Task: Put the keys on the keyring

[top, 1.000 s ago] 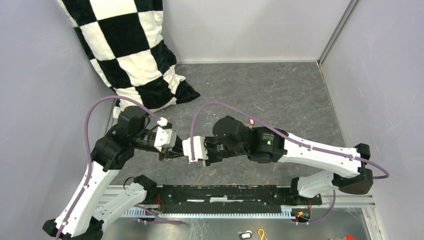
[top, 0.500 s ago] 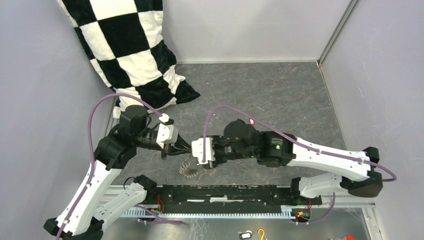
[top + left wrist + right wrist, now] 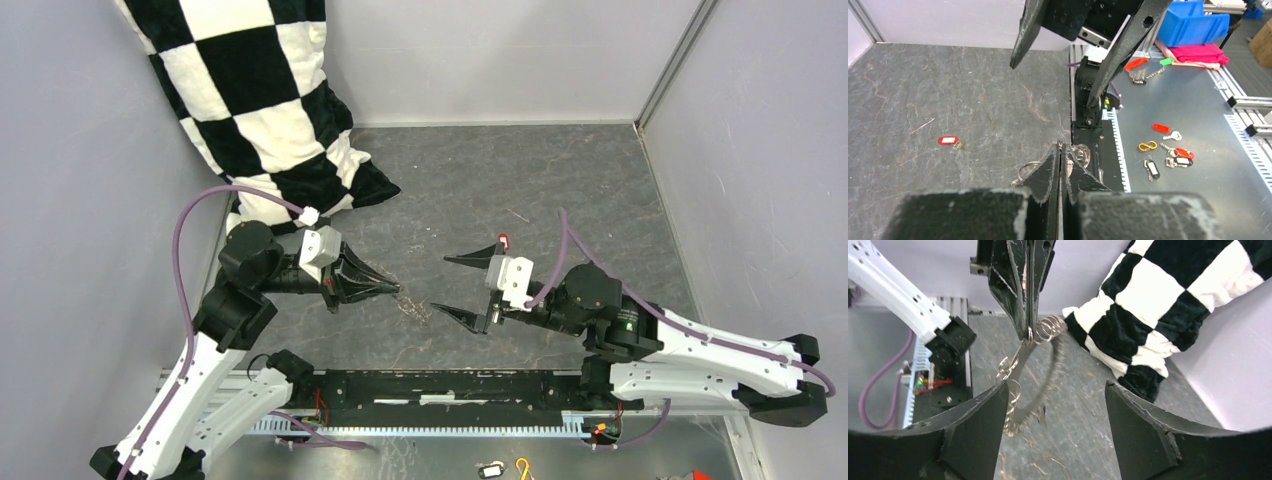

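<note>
Right gripper [image 3: 441, 284] has backed off the keyring [image 3: 1018, 365], jaws wide; left gripper [image 3: 395, 288] pinches that thin, likely slippery hoop aloft. Red key [image 3: 948, 140] lies beyond the keyring: take its plastic head.

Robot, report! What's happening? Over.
Left gripper shut on keyring. Right gripper open, apart from it. Red key on table, unthreaded. Nothing in between.
</note>
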Controlling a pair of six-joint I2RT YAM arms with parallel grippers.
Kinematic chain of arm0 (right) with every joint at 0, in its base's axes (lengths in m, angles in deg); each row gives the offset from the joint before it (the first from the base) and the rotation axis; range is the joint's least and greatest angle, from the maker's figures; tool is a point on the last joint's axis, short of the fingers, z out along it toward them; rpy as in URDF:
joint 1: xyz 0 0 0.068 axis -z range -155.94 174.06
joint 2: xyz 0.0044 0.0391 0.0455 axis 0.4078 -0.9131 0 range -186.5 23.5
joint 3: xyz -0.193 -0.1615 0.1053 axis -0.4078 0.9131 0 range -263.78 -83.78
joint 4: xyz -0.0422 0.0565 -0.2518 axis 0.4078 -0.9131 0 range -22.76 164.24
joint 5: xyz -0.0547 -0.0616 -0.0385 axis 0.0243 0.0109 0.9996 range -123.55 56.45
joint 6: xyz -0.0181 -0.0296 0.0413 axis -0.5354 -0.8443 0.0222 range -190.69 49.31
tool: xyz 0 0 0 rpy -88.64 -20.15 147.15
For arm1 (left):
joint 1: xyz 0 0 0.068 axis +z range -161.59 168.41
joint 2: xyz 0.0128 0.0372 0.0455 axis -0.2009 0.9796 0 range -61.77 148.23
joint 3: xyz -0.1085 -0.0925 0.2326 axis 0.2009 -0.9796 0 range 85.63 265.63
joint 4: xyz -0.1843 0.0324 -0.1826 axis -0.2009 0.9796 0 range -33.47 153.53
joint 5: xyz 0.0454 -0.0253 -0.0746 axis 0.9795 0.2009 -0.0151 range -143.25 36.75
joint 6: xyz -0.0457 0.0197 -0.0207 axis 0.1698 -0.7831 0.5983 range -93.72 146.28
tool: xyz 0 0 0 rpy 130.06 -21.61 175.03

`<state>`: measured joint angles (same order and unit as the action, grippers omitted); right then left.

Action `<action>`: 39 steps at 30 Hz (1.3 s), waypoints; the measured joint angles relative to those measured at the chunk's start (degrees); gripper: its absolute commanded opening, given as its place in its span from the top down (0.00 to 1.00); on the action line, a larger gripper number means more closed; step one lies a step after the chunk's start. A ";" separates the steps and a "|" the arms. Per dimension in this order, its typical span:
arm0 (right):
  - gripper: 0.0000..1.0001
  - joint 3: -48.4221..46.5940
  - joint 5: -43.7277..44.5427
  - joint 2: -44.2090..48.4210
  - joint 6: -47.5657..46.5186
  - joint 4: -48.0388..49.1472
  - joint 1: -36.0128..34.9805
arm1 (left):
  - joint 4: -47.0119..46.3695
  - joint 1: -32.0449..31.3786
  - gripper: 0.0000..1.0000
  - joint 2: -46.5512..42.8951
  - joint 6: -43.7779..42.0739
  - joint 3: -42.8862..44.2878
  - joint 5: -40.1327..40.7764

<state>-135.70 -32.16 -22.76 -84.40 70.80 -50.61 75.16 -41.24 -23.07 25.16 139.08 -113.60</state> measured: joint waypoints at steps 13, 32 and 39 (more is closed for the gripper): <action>0.49 3.78 -10.36 -4.50 8.17 15.93 5.35 | -8.81 0.00 0.98 -1.33 8.09 -1.33 0.28; 0.58 9.57 -28.17 -9.27 26.25 39.04 12.02 | -14.16 0.00 0.98 -3.76 11.23 -3.30 6.08; 0.58 10.25 -27.67 -11.50 28.68 43.17 12.02 | -16.00 0.00 0.98 -4.26 13.31 -5.05 7.58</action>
<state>-125.45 -59.83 -34.25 -55.72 113.97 -38.59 59.17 -41.24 -27.33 38.47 134.03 -106.02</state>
